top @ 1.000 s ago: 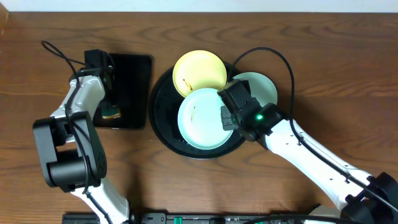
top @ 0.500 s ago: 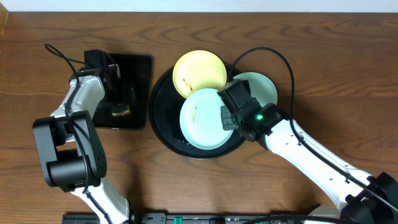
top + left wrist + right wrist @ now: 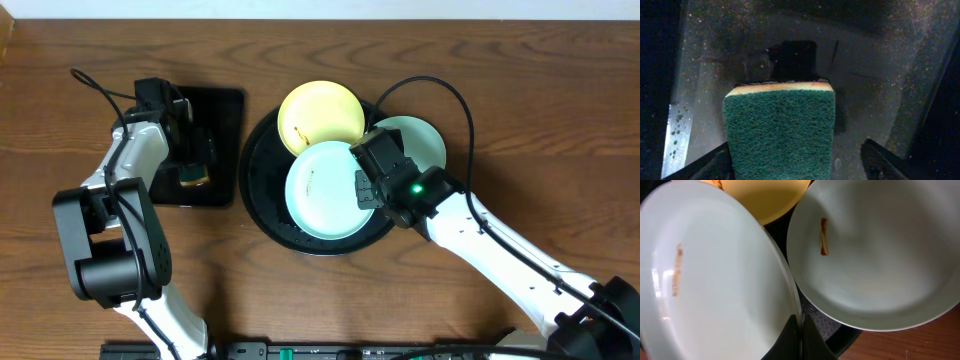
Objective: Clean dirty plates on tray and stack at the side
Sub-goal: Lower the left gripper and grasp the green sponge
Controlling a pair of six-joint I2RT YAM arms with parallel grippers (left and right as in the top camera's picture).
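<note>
On the round black tray [image 3: 262, 215] lie a pale yellow plate [image 3: 320, 115] and a mint plate [image 3: 415, 140], each with a brown smear. A second mint plate [image 3: 322, 190] is tilted over the tray, and my right gripper [image 3: 358, 187] is shut on its right rim. The right wrist view shows the fingers [image 3: 801, 330] pinching that rim, the smeared held plate [image 3: 715, 280], the other mint plate [image 3: 875, 265] and the yellow plate [image 3: 765, 200]. My left gripper [image 3: 796, 150] stands open around a green sponge [image 3: 780, 127]; the sponge touches the left finger, with a gap at the right one.
A small rectangular black tray [image 3: 222, 110] lies left of the round one and holds the sponge [image 3: 190, 175], with my left gripper [image 3: 190, 160] over it. Brown wood tabletop [image 3: 480, 80] surrounds both trays. Black cables loop over the table by each arm.
The left gripper's jaws have widened round the sponge, which has shifted slightly right on the rectangular tray. The plate in the right gripper has wobbled slightly.
</note>
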